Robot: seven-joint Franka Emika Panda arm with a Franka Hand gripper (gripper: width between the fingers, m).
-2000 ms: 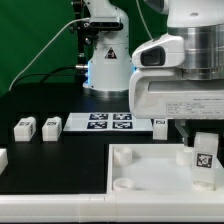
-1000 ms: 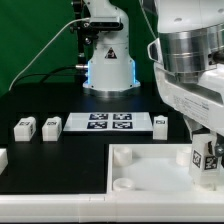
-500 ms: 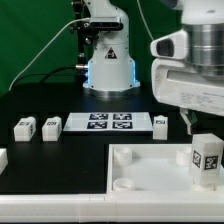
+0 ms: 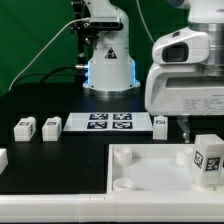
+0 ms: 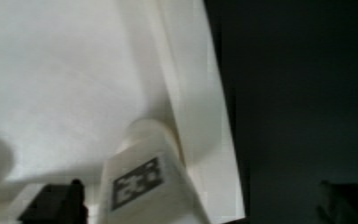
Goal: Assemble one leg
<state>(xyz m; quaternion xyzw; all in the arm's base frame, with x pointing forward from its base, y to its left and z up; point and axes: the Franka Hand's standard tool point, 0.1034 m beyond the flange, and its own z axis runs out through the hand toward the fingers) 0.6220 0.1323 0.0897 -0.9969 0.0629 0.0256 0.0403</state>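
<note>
One leg (image 4: 207,160), a white block with a square tag, stands upright on the near corner of the large white board (image 4: 150,168) at the exterior view's right. My gripper (image 4: 200,128) hovers just above it, jaws wide apart and touching nothing. In the wrist view the leg (image 5: 140,182) sits between the two dark fingertips (image 5: 53,201), closer to one of them; the gripper (image 5: 202,205) is open. Three more legs lie on the black table: two at the left (image 4: 25,127) (image 4: 51,125) and one by the marker board's right end (image 4: 160,122).
The marker board (image 4: 110,122) lies in the middle of the table. The robot base (image 4: 108,60) stands behind it. A white part (image 4: 3,157) shows at the left edge. The large board has round corner sockets (image 4: 122,154).
My hand has turned about its axis and moved slightly sideways, its jaws opening. The leg stays upright on the board's corner, its tag turned a little.
</note>
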